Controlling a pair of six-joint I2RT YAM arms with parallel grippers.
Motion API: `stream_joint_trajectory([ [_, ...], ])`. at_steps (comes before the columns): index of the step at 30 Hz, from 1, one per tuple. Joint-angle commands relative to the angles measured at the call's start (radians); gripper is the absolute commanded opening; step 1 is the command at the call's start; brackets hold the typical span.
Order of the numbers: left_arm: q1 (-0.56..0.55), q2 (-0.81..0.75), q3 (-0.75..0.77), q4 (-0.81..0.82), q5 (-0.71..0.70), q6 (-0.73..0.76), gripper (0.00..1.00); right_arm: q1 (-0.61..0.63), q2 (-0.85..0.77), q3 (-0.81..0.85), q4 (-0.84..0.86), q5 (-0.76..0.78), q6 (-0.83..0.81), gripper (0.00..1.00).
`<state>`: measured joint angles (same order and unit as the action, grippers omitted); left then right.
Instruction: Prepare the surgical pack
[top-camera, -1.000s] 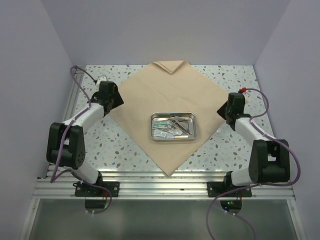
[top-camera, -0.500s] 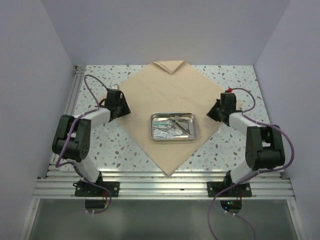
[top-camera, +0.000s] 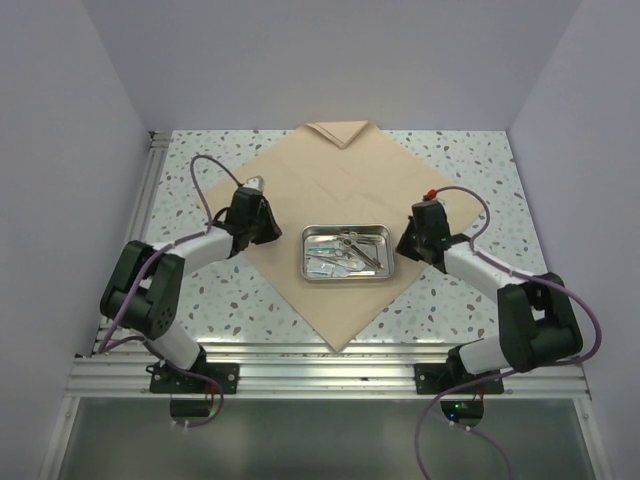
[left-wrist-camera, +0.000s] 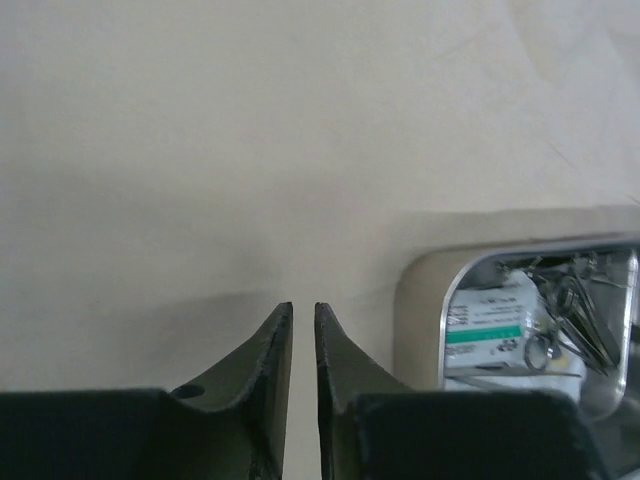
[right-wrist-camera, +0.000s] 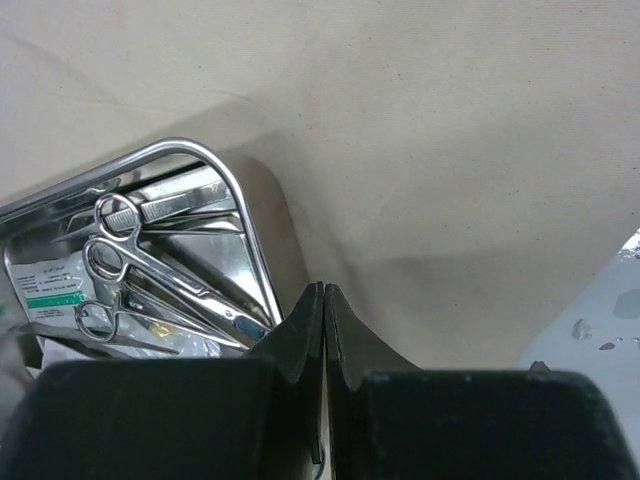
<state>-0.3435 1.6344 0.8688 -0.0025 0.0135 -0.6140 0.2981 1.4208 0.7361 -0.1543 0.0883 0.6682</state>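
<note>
The tan cloth sheet (top-camera: 320, 185) lies as a diamond on the table, with the steel tray (top-camera: 347, 229) at its middle. Scissors (right-wrist-camera: 150, 265), forceps (right-wrist-camera: 185, 200) and a clear packet (left-wrist-camera: 485, 325) lie in the tray (right-wrist-camera: 240, 190). My left gripper (top-camera: 270, 228) hovers over the cloth (left-wrist-camera: 250, 150) left of the tray (left-wrist-camera: 520, 250). Its jaws (left-wrist-camera: 303, 305) stand a narrow slit apart, nothing seen between them. My right gripper (top-camera: 403, 246) sits at the tray's right rim with jaws (right-wrist-camera: 324, 287) shut on nothing.
The cloth's far corner (top-camera: 340, 130) is folded back on itself. Speckled tabletop (top-camera: 200, 290) shows around the sheet. Aluminium rails run along the near edge (top-camera: 320, 370) and the left side (top-camera: 140, 230). Plain walls close in the left, back and right.
Both arms swung inward toward the tray. The left jaws narrowed from wide to a slit. The right jaws stayed shut.
</note>
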Motion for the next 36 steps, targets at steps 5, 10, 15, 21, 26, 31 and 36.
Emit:
stream_joint_trajectory([
  [5, -0.101, 0.015, 0.027, 0.064, 0.082, -0.076, 0.15, 0.084, 0.032, 0.017, 0.005, 0.059, 0.056, 0.00],
  [10, -0.117, 0.059, 0.048, 0.067, 0.077, -0.076, 0.14, 0.107, 0.076, 0.049, 0.019, 0.068, 0.067, 0.00],
  [15, -0.117, 0.108, 0.084, 0.064, 0.082, -0.069, 0.14, 0.108, 0.109, 0.091, 0.018, 0.074, 0.057, 0.00],
  [21, -0.117, 0.119, 0.105, 0.073, 0.088, -0.075, 0.13, 0.108, 0.148, 0.147, 0.021, 0.061, 0.041, 0.00],
  [26, -0.120, 0.120, 0.130, 0.073, 0.086, -0.078, 0.13, 0.108, 0.190, 0.198, 0.027, 0.039, 0.036, 0.00],
  [31, -0.123, 0.125, 0.150, 0.073, 0.080, -0.085, 0.13, 0.110, 0.231, 0.230, 0.041, 0.011, 0.033, 0.00],
  [36, -0.126, 0.160, 0.187, 0.073, 0.083, -0.082, 0.13, 0.108, 0.268, 0.287, 0.038, 0.016, 0.024, 0.00],
])
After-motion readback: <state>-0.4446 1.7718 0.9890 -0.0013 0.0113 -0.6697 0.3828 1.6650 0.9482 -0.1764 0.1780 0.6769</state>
